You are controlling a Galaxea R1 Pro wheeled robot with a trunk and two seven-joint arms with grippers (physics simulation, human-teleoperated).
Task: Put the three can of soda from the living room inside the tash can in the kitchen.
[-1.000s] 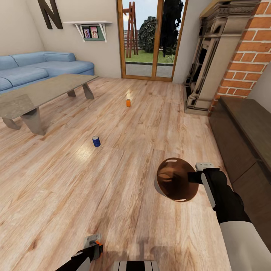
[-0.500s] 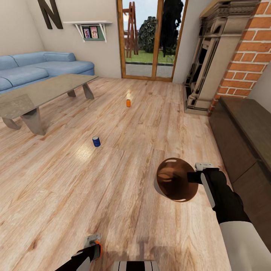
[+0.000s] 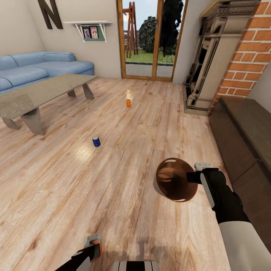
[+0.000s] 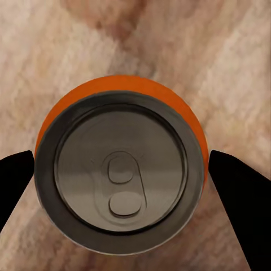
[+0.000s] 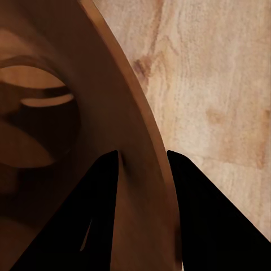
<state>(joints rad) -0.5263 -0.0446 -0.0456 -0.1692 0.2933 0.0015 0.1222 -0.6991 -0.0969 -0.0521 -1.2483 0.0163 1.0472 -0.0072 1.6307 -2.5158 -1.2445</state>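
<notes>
Right gripper (image 3: 192, 177) clamps the trash can (image 3: 174, 180) rim. Left gripper (image 4: 121, 175) straddles a reddish-orange soda can (image 4: 119, 169), contact unclear. Blue can (image 3: 96, 141) and orange can (image 3: 128, 102) remain on the floor.

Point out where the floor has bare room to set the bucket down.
Wide bare planks lie between the blue can, the trash can held by the right gripper, and the left gripper. Another open stretch separates the orange can from the fireplace. It is tighter beside the low table.
</notes>
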